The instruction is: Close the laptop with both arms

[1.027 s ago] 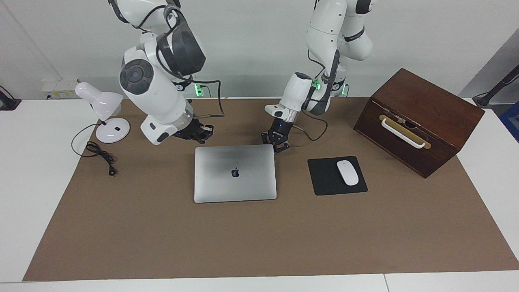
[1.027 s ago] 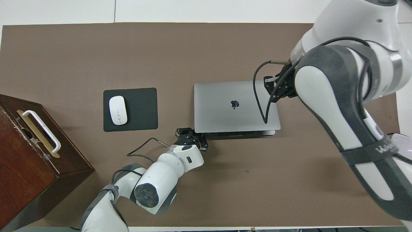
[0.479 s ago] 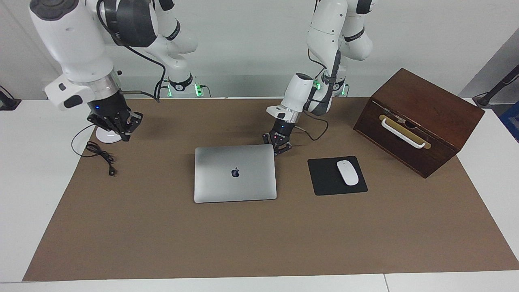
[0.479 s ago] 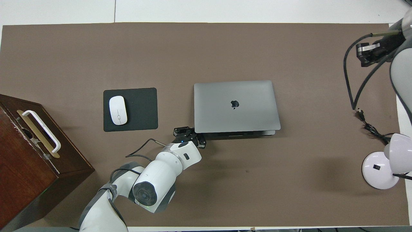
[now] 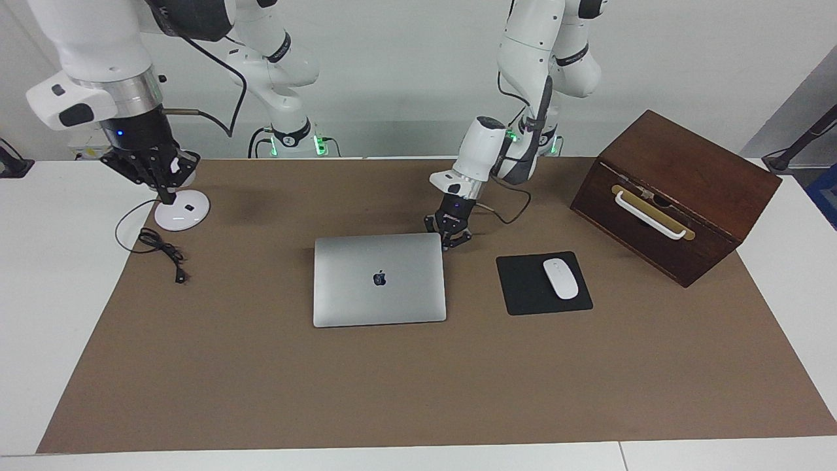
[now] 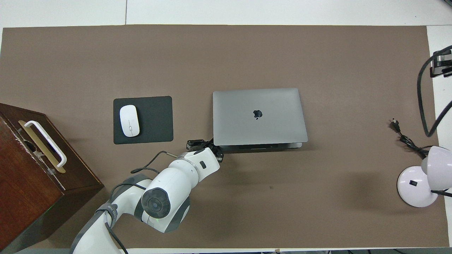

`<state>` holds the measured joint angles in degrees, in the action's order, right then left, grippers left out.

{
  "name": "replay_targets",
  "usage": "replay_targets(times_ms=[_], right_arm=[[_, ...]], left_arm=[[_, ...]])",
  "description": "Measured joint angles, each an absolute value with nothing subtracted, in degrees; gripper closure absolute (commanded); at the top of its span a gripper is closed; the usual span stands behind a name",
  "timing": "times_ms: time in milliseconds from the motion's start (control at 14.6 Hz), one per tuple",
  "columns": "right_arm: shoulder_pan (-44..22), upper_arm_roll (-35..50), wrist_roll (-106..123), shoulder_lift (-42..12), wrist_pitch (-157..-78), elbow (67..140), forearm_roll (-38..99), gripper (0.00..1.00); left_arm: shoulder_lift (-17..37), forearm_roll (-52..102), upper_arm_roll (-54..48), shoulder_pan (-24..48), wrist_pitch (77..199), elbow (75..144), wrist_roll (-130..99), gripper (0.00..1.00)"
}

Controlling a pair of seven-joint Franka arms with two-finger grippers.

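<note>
A silver-grey laptop [image 5: 379,279] lies shut, its lid flat and the dark apple logo facing up, near the middle of the brown mat [image 5: 418,392] that covers the white surface [image 5: 59,307]. The left hand [image 5: 450,237] sits low at the laptop's corner nearest the robots on the left arm's side, just beside the edge; its fingers are closed, and contact with the lid cannot be made out. A black square mouse pad [image 5: 526,288] lies beside the laptop toward the left arm's end of the surface, with a white mouse [image 5: 561,279] resting on it. Closer to that end stands a dark wooden box [image 5: 680,190] with a white handle [image 5: 650,216] on a brass plate. The right hand [image 5: 160,171] hangs in the air well apart from the laptop, off to the side of the round base of a white desk lamp [image 5: 182,210] at the right arm's end; its grip cannot be told. The lamp's black cord [image 5: 160,248] trails onto the mat's edge.
</note>
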<state>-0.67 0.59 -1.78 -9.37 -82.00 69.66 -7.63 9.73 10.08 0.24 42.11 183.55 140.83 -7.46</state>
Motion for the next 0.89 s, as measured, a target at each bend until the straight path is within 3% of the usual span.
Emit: replay_targets(times_ms=[205, 548, 890], right_arm=[[-0.66, 0.03, -1.78, -5.9, -80.75, 74.96, -5.23, 0.0], [-0.58, -2.92, -1.78, -1.54, -86.37, 85.88, -2.65, 0.0], [-1.11, -5.65, -2.92, -0.62, -86.79, 87.5, 1.09, 0.0]], left_arm=[[6.06, 10.08, 0.24, 41.84, 176.98, 140.84, -7.48, 1.0], [-0.77, 10.08, 0.55, 40.56, 163.62, 140.74, -7.5, 1.0], [-4.82, 10.08, 0.98, 39.14, 154.9, 139.93, -7.57, 1.0]])
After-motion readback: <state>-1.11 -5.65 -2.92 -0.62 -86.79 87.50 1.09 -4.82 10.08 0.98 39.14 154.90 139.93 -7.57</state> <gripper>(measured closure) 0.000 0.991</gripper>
